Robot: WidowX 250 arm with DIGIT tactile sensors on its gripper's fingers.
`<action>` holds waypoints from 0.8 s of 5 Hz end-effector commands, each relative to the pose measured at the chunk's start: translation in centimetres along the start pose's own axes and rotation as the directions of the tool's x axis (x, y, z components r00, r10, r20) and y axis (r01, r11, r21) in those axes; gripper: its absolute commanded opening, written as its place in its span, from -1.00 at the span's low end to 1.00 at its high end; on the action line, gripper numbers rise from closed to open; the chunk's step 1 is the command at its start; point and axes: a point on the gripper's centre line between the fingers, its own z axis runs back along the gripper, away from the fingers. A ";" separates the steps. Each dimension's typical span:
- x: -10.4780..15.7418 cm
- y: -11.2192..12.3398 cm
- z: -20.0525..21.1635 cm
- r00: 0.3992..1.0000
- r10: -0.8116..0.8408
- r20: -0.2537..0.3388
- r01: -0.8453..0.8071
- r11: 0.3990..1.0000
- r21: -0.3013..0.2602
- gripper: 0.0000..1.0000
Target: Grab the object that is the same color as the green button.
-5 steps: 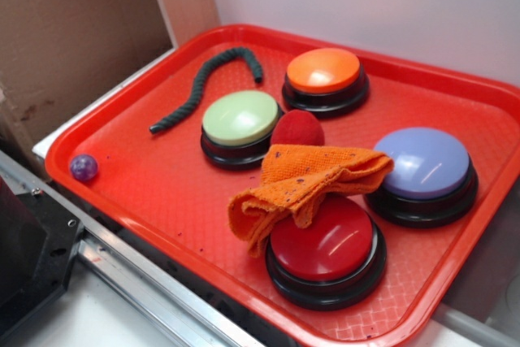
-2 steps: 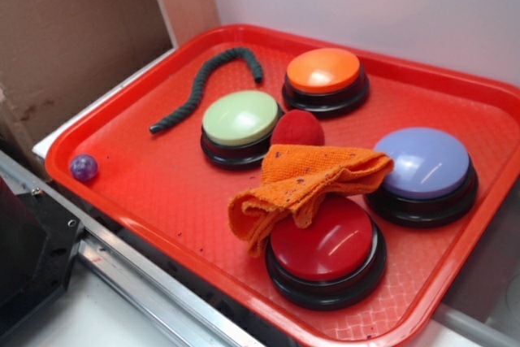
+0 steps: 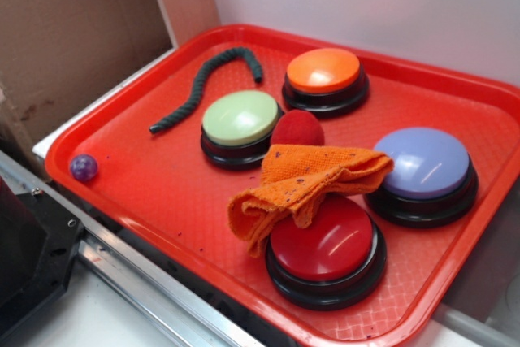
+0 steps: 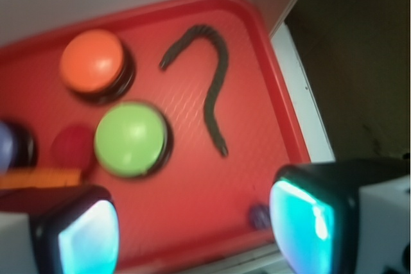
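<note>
Pincer (image 4: 192, 222) open, nothing held, hovers above tray (image 3: 154, 193) corner. Rope (image 3: 203, 83) lies curved at 10 o'clock of green button (image 3: 240, 118), apart.

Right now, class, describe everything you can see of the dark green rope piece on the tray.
The dark green rope piece is thin, twisted cord, matte and fibrous-looking, bent like a hook. It lies flat on the red tray near its back-left corner, beside the green button but apart from it. Nothing touches it except the tray; the gripper is above it, open.
</note>
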 end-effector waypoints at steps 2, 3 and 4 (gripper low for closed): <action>3.9 2.7 -7.2 0.944 0.321 0.074 -0.323 0.946 0.016 1.00; 4.1 3.3 -10.4 0.917 0.392 0.069 -0.396 0.917 0.042 1.00; 3.8 3.8 -12.9 0.903 0.427 0.041 -0.429 0.902 0.054 1.00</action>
